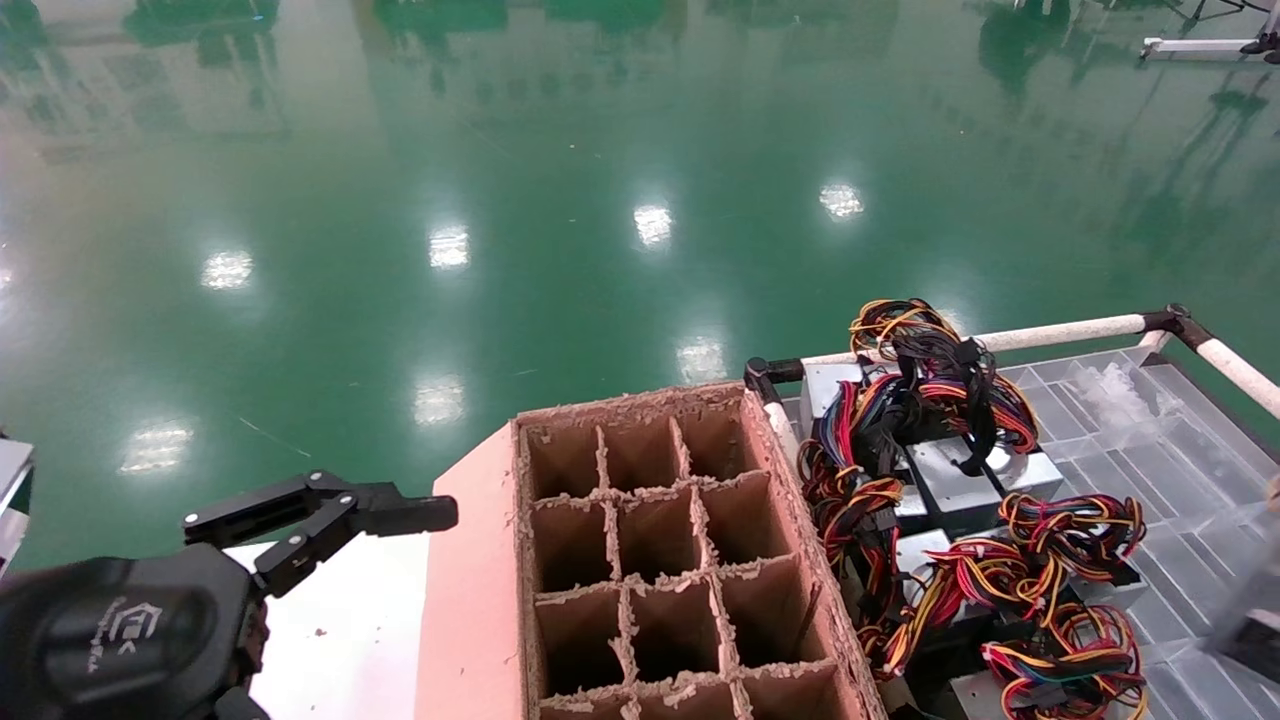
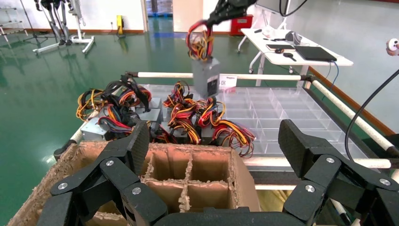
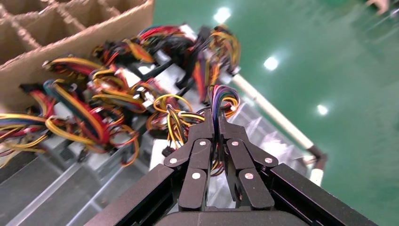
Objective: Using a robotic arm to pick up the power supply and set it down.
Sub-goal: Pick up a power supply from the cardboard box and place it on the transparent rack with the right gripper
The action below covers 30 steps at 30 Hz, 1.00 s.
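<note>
While the right gripper (image 3: pixel 217 123) pinches its wire bundle (image 3: pixel 221 96), the power supply (image 2: pixel 206 76) hangs below, above the tray (image 2: pixel 282 106); left gripper (image 2: pixel 214 146) spread wide near the cardboard box (image 1: pixel 640 540).

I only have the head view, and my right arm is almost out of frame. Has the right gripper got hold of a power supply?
Observer: Yes. The right wrist view shows the right gripper shut on a wire bundle.
Operator: Is the box itself lifted?
Observer: The left wrist view shows the power supply hanging by its wires in the air over the clear tray.
Operator: And my left gripper, is it carrying anything?
Observer: No. In its own wrist view the left gripper is open with nothing between its fingers, facing the cardboard divider box.
</note>
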Available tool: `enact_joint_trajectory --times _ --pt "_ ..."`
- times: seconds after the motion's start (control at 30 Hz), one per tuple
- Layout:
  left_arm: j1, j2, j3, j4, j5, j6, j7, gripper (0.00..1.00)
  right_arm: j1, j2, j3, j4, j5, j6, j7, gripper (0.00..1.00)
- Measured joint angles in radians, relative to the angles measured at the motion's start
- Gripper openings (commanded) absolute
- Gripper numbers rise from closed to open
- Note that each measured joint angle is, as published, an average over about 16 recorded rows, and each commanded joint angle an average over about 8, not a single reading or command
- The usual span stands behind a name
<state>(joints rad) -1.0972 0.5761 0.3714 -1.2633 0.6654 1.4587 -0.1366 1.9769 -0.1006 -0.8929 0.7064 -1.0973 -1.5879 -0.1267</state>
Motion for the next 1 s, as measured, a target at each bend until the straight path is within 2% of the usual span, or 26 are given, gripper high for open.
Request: enact_joint_trajectory --times 0.6,0.8,1.0 --pt "0.000 0.000 0.000 0.000 0.000 0.000 0.000 1.00 -0.026 -0.112 -0.151 -0.018 0.035 -0.005 -0.011 0.00" --pt "0.000 0.000 0.000 0.000 0.000 0.000 0.000 1.00 -0.050 -0.121 -0.195 -0.066 0.104 -0.003 -0.035 0.00" --pt "0.000 0.000 0.000 0.000 0.000 0.000 0.000 1.00 -0.124 -0.121 -0.220 -0.155 0.236 0.003 -0.082 0.00"
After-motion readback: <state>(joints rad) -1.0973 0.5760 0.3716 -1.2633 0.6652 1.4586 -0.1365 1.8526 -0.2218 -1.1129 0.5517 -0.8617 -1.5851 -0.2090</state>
